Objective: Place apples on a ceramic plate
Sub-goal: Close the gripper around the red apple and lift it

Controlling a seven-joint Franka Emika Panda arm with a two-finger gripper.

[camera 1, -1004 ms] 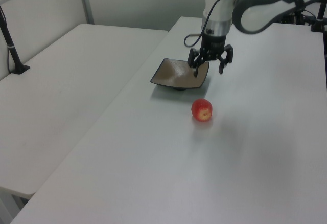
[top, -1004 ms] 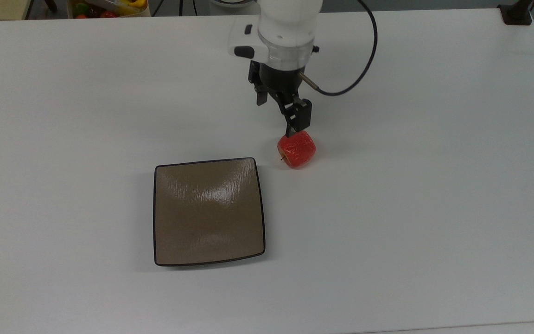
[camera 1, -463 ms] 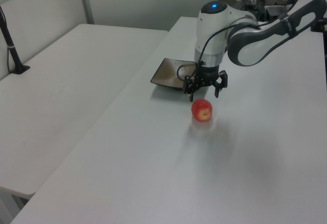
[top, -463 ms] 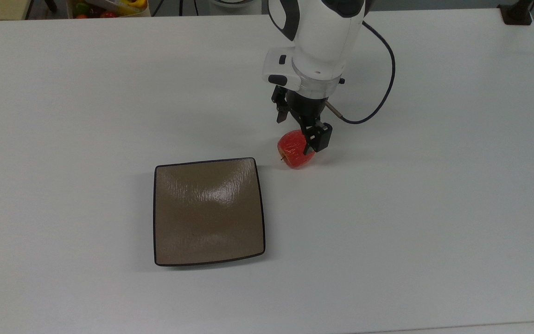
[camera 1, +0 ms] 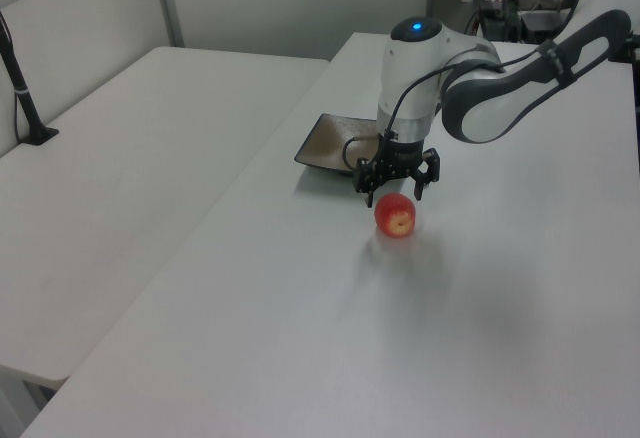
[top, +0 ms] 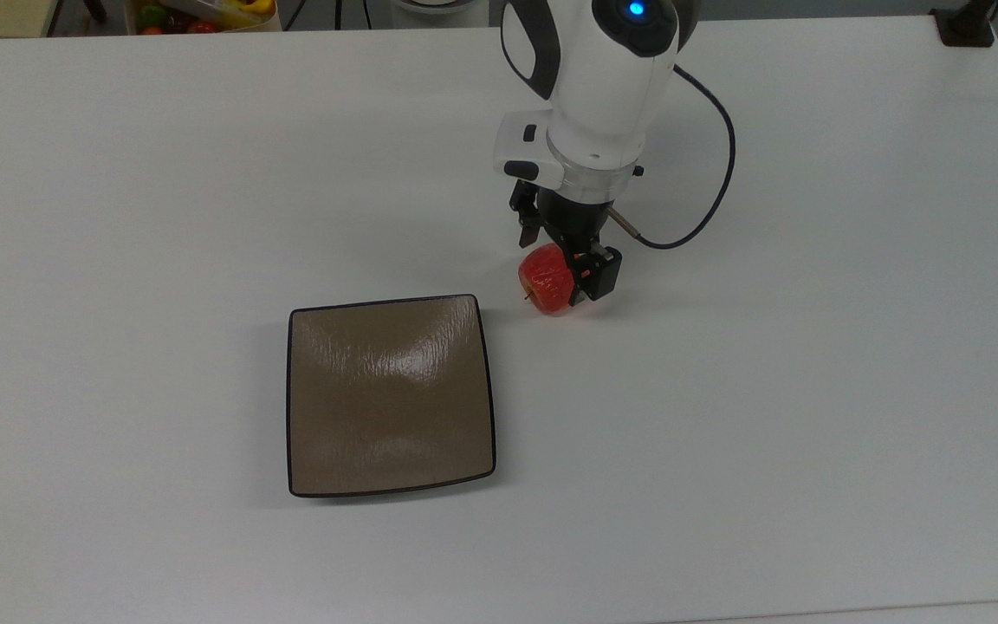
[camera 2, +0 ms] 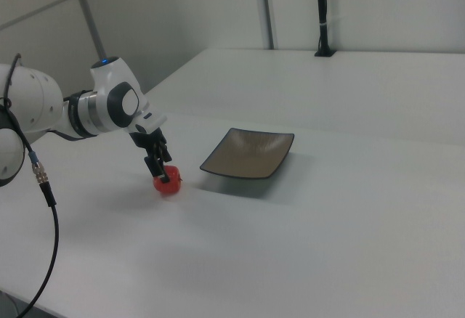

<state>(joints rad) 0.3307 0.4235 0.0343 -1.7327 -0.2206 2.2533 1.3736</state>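
One second has brought the gripper (top: 561, 260) down with open fingers astride the apple (top: 547, 279), at the top view's centre right beside the empty plate (top: 390, 395); closing comes next

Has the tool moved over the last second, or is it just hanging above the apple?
Yes. The tool has come down and shifted toward the top view's right; its open fingers now straddle the apple, which sits unmoved beside the plate.
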